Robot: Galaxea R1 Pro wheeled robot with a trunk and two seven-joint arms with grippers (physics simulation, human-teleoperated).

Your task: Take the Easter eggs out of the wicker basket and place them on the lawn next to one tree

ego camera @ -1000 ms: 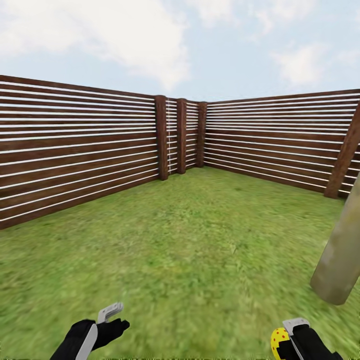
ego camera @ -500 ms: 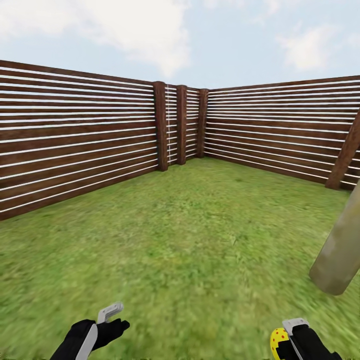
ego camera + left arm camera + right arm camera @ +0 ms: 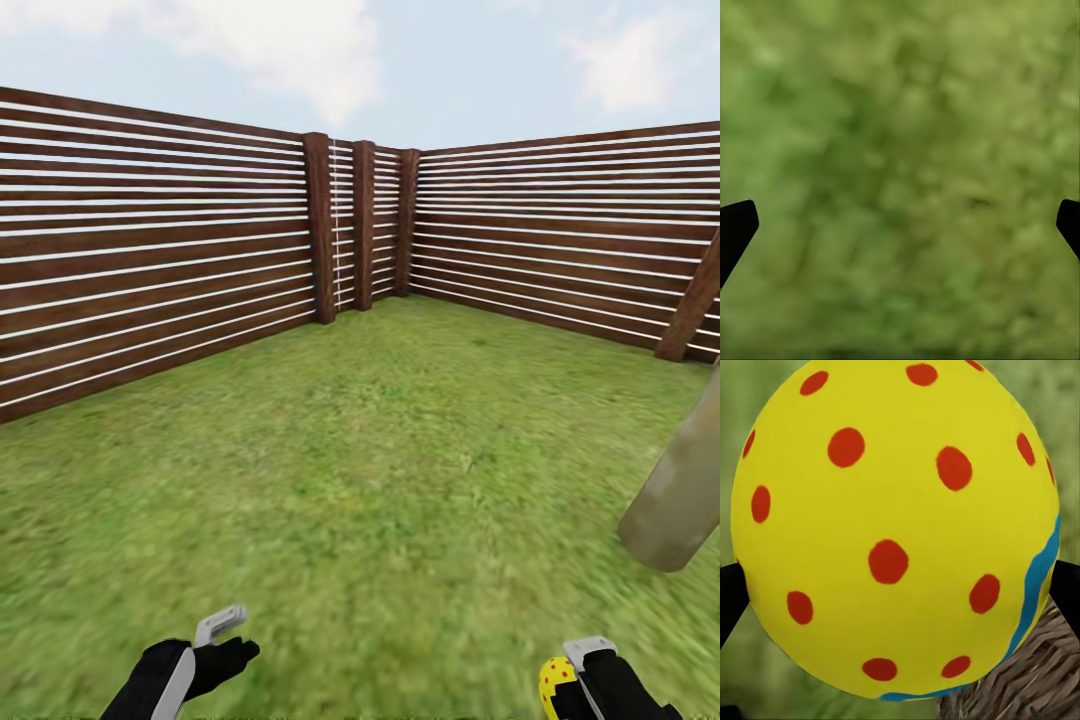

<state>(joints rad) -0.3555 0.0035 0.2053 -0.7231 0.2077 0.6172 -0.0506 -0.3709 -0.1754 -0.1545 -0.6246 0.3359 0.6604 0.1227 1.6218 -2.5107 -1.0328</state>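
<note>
One Easter egg [image 3: 892, 525], yellow with red dots and a blue band, sits between the fingertips of my right gripper [image 3: 900, 585], which is shut on it. In the head view that egg [image 3: 553, 686] and the right gripper [image 3: 572, 676] are at the bottom right, low over the lawn [image 3: 380, 460]. The pale trunk of a tree [image 3: 682, 490] leans in at the right edge, ahead of the right gripper and to its right. At the bottom left, my left gripper [image 3: 232, 638] is open over bare grass [image 3: 900, 172]. The wicker basket is out of view.
A dark brown slatted fence [image 3: 150, 250] with thick posts [image 3: 322, 230] closes the garden on the left, far and right sides, meeting at a corner ahead. A rough grey-brown surface [image 3: 1035, 686] shows behind the egg; I cannot tell what it is.
The whole head picture has shifted: fence and trunk base sit higher in the frame, so the camera has moved. Both grippers hold their places in the picture, the egg still gripped.
</note>
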